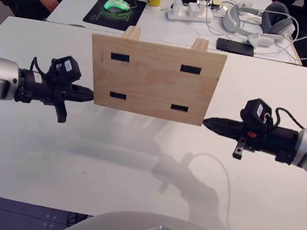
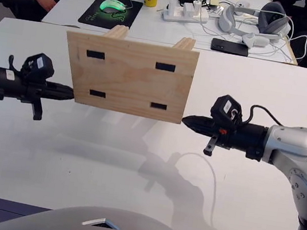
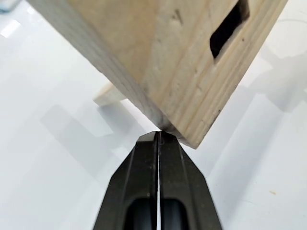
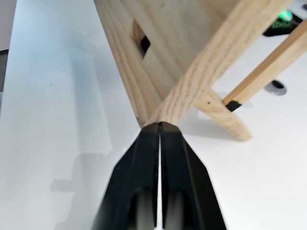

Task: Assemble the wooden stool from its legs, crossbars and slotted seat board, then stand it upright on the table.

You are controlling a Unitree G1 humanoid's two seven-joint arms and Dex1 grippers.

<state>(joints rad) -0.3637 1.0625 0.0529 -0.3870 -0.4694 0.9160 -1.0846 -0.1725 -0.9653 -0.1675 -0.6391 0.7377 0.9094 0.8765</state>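
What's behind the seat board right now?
Two legs poke above the top edge of the seat board, and the wrist views show legs reaching the table behind it. The board hides the rest of the frame.

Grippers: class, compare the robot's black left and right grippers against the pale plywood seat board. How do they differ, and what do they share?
The black left gripper points toward the robot's right, tip at the slotted plywood seat board's lower left corner; the black right gripper points left, at the lower right corner. The left tip sits slightly higher in the head views than the right. Both are shut, tips touching the board.
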